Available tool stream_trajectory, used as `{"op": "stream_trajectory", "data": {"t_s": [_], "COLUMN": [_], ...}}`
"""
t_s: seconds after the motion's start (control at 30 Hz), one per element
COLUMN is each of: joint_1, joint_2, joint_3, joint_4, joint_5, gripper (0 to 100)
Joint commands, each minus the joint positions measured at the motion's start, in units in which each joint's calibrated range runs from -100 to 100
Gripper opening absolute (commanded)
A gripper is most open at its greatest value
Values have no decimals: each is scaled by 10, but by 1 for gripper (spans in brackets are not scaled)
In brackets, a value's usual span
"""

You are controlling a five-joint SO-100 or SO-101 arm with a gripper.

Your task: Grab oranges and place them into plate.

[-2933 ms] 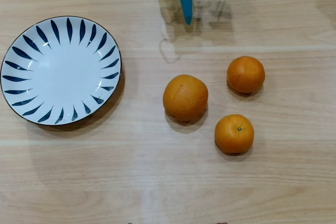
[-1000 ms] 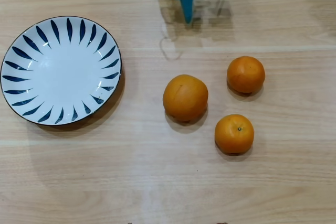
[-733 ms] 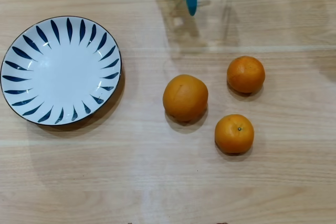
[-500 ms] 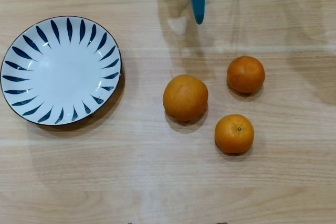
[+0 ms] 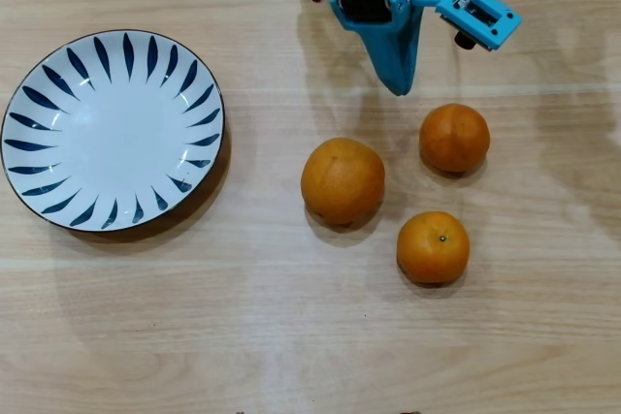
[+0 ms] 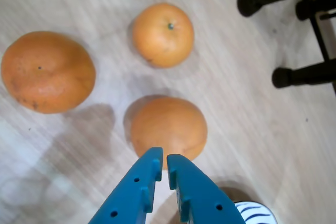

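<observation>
Your gripper (image 6: 163, 162) has its two blue fingers pressed nearly together, holding nothing, with the tips just above the nearest orange (image 6: 168, 126) in the wrist view. In the overhead view, from left to right, you have the plate (image 5: 113, 130) well apart at the left with nothing in it, then the large orange (image 5: 343, 180) near the middle, the bottom small orange (image 5: 433, 247) lower right of it, and the top small orange (image 5: 454, 138) furthest right. Your gripper (image 5: 399, 86) points down from the top edge, just up-left of that top small orange, on the wooden table (image 5: 291, 336).
</observation>
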Motion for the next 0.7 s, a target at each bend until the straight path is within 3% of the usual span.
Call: {"op": "stream_trajectory", "data": {"t_s": [0.0, 0.13, 0.23, 0.4, 0.67], "joint_1": [4, 5, 13, 12, 13], "joint_2": [5, 6, 10, 12, 12], "joint_3": [-45, -45, -36, -28, -40], "joint_4": [-14, -15, -9, -15, -8], "joint_5": [-5, -18, -76, -138, -208], "gripper": [3, 6, 18, 27, 28]}}
